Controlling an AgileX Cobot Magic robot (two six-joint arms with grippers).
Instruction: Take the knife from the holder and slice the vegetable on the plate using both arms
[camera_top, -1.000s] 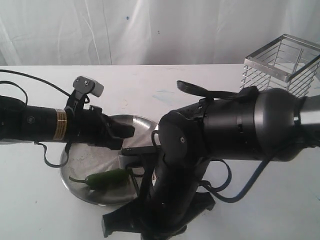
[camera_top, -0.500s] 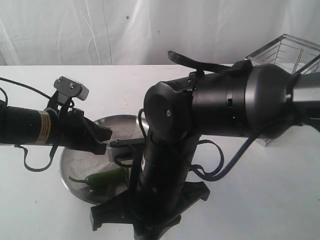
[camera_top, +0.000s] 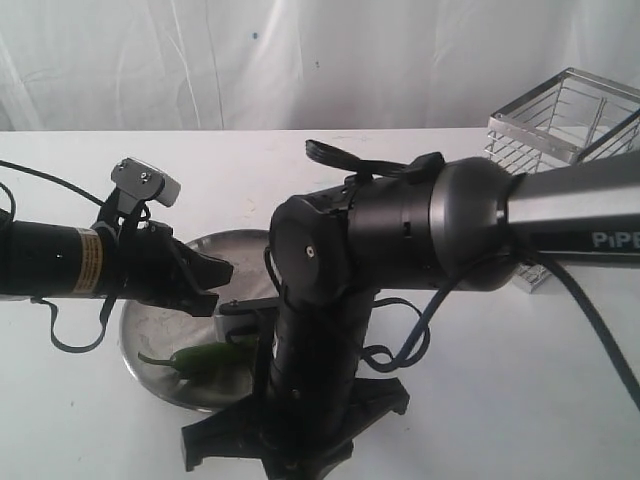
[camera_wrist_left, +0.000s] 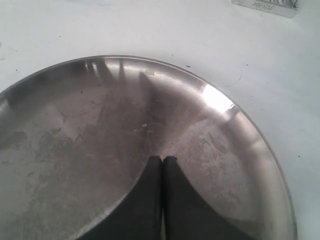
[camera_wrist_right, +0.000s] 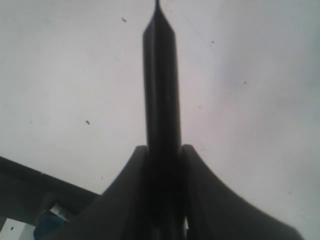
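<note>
**A:** What does the outside camera give that the wrist cameras miss?

**B:** The layout. The steel plate (camera_top: 160, 325) sits on the white table (camera_top: 500, 380). The green pepper (camera_top: 205, 358) lies in the plate's near part. The wire holder (camera_top: 560, 115) stands at the far right, well apart from the plate. Neither wrist view shows the pepper.

**A:** And what do the wrist cameras add?

**B:** The pincers. The left wrist view shows the left pincer (camera_wrist_left: 162, 162) with its fingers pressed together and nothing between them, hanging over the bare, scuffed plate. The right wrist view shows the right pincer (camera_wrist_right: 162, 150) clamped on the knife (camera_wrist_right: 161, 75). The knife is seen edge-on as a dark narrow strip, its point aimed out over bare table. From outside, the bulk of the right arm (camera_top: 400, 235) hides that pincer and the knife, so I cannot place the blade against the pepper.

**A:** What differs from a moment ago?

**B:** The right arm has swung. Half a second ago it covered much of the holder. Now the holder is almost wholly in view and the grey link shows its "PIPER" lettering. The left arm (camera_top: 60, 258) sits a little further left than a second ago, with its pincer still over the plate. The pepper, plate and holder lie where they were.

**A:** And the count?

**B:** Two arms, two pincers, one plate, one pepper, one holder, one knife.
</note>
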